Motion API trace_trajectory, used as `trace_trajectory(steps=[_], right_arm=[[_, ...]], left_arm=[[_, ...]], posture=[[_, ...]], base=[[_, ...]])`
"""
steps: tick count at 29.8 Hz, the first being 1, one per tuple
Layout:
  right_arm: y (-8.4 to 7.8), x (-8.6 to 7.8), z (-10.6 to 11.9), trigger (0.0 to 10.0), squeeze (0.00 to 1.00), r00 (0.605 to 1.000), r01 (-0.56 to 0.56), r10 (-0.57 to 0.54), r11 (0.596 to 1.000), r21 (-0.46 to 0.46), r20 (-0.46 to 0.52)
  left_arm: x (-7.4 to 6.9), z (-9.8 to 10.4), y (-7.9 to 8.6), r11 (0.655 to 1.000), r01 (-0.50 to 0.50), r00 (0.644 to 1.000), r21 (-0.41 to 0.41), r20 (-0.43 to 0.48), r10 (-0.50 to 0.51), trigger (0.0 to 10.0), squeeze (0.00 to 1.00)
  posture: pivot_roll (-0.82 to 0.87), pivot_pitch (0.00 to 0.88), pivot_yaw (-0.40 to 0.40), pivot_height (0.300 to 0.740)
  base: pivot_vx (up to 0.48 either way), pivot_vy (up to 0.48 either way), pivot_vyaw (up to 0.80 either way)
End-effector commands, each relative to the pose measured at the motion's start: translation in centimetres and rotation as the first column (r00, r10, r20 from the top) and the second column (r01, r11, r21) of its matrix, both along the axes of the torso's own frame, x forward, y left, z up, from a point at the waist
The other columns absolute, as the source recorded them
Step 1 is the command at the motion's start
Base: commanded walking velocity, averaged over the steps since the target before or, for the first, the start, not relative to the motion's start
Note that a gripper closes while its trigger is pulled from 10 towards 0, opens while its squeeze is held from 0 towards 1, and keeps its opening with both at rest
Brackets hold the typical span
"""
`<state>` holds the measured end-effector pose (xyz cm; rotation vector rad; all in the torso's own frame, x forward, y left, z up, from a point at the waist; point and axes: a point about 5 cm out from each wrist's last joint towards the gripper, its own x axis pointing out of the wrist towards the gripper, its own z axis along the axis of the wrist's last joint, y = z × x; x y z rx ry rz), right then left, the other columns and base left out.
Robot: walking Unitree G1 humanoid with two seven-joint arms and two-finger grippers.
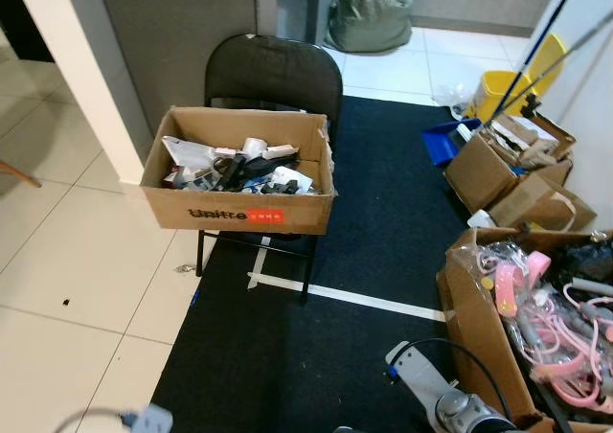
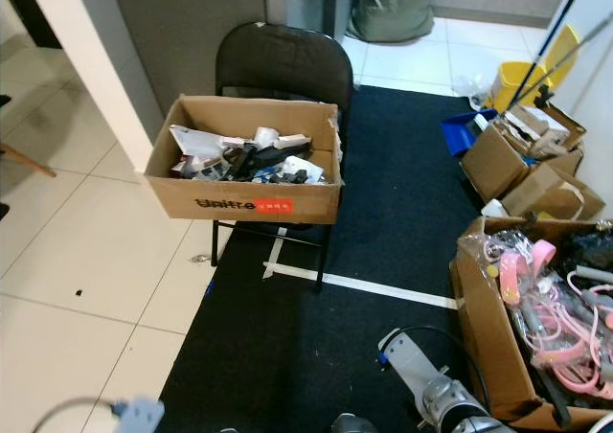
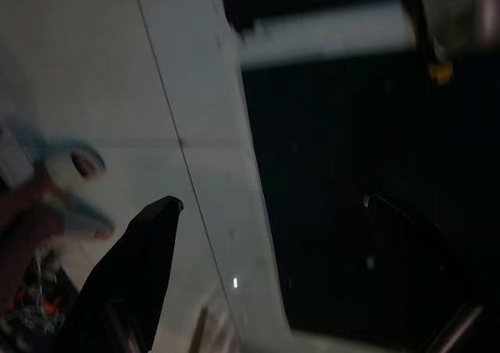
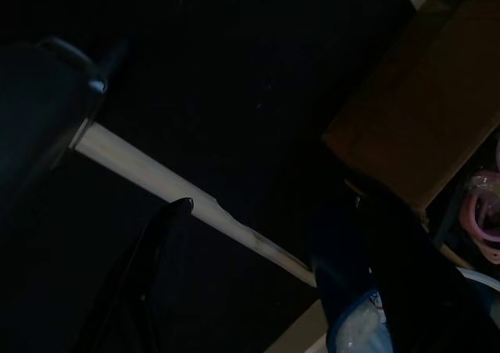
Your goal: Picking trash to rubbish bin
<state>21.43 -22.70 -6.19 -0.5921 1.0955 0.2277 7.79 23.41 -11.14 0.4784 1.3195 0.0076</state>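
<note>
A cardboard box (image 1: 239, 206) printed "Unitree" sits on the seat of a black folding chair (image 1: 273, 69). It holds a jumble of white, grey and black trash (image 1: 239, 165). A full grey-green rubbish bag (image 1: 372, 11) stands on the tiles far behind. My right arm (image 1: 450, 406) hangs low at the bottom edge, over the black carpet. The right gripper (image 4: 269, 202) is open with nothing between its fingers, above a white tape line (image 4: 156, 181). My left gripper (image 3: 272, 203) is also open and empty, over the carpet's edge.
Black carpet (image 1: 383, 222) runs ahead, crossed by white tape (image 1: 364, 299). An open box of pink cables (image 1: 546, 328) stands at my right. More cardboard boxes (image 1: 508, 170), a blue dustpan (image 1: 445, 141) and a yellow mop bucket (image 1: 498, 90) line the right wall. Pale tiles (image 1: 77, 261) lie to the left.
</note>
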Motion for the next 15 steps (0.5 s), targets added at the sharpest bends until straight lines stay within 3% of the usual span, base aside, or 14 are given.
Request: trace_trajectory(steps=[1, 4, 9, 12, 15], right_arm=[[-0.4, -0.3, -0.1, 10.0, 0.0, 0.999, 0.052, -0.052, 0.999, 0.01, 0.001], [-1.0, -1.1, -0.4, 10.0, 0.0, 0.993, 0.122, -0.122, 0.992, 0.025, -0.008], [-2.1, -3.4, -1.3, 10.0, 0.0, 0.977, 0.208, -0.207, 0.978, 0.022, -0.052], [-2.1, -3.7, -1.4, 10.0, 0.0, 0.977, 0.208, -0.206, 0.978, 0.02, -0.059], [-1.6, -4.1, -1.7, 10.0, 0.0, 0.986, 0.147, -0.147, 0.989, 0.0, -0.078]], left_arm=[[-1.6, -0.3, -0.1, 1.0, 0.013, 0.998, -0.007, -0.063, -0.013, 10.0, 0.0], [-2.3, -0.4, -0.2, 1.0, 0.019, 0.996, -0.011, -0.087, -0.02, 10.0, 0.0], [-1.1, -0.1, 0.3, 1.0, 0.023, 0.998, -0.002, -0.052, -0.023, 10.0, 0.0], [-0.8, 0.0, 0.5, 1.0, 0.02, 0.999, 0.003, -0.042, -0.02, 10.0, 0.0], [1.5, 0.7, 1.5, 1.0, 0.007, 1.0, 0.024, 0.024, -0.008, 10.0, 0.0]], posture=[[-0.12, 0.084, 0.033, 0.74], [-0.13, 0.079, 0.042, 0.74], [-0.13, 0.071, 0.055, 0.74], [-0.12, 0.071, 0.054, 0.74], [-0.11, 0.095, 0.06, 0.74]], base=[[0.0, 0.0, 0.0], [0.0, 0.0, 0.0], [0.0, 0.0, 0.0], [0.0, 0.0, 0.0], [0.0, 0.0, 0.0]])
